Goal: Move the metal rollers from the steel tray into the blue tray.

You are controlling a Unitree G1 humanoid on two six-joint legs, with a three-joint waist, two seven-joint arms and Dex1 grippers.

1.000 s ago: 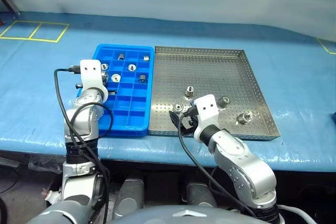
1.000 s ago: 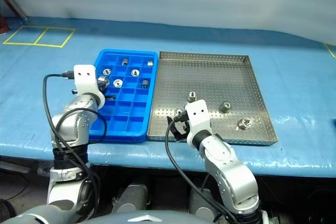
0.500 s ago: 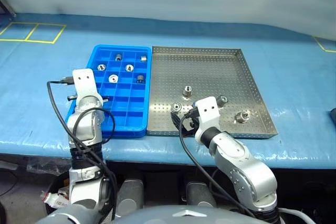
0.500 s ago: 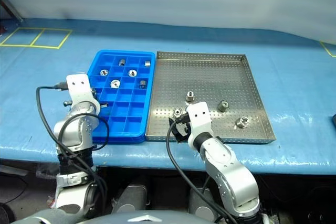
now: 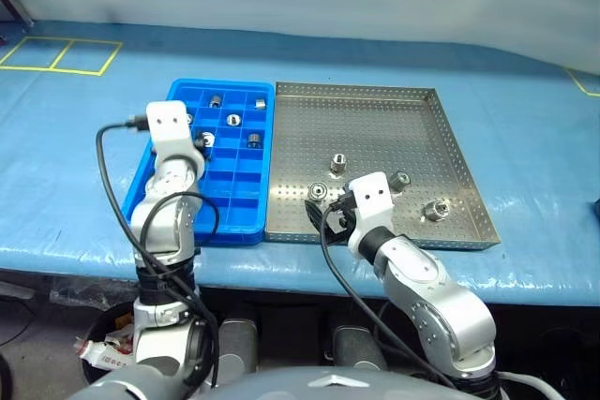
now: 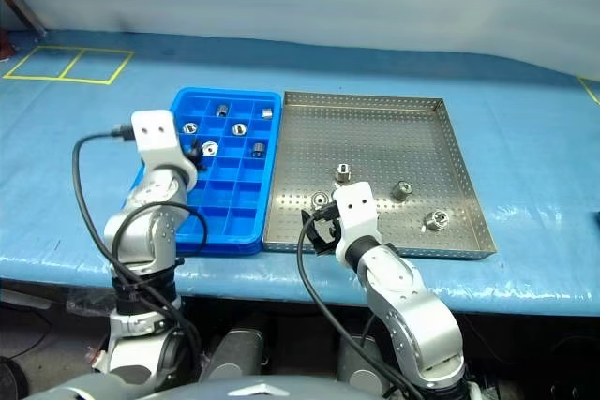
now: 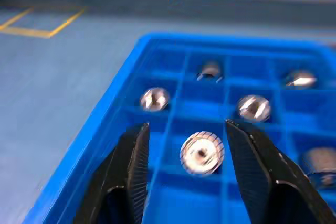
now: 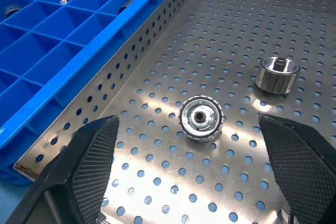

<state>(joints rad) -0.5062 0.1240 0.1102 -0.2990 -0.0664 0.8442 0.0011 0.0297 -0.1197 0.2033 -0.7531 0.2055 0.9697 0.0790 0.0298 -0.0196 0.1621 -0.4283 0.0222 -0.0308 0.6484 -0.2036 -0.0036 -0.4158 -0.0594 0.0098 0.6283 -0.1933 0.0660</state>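
Both arms are silver-grey rounded metal segments with black joint bands. Each wrist carries a white blocky camera housing. A black cable loops from behind each housing down along the arm. The fingers (image 7: 131, 177) are black, broad and flat, with fine ribbed, knurled inner faces.

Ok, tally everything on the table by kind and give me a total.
Metal rollers: 11
Blue tray: 1
Steel tray: 1
Total: 13
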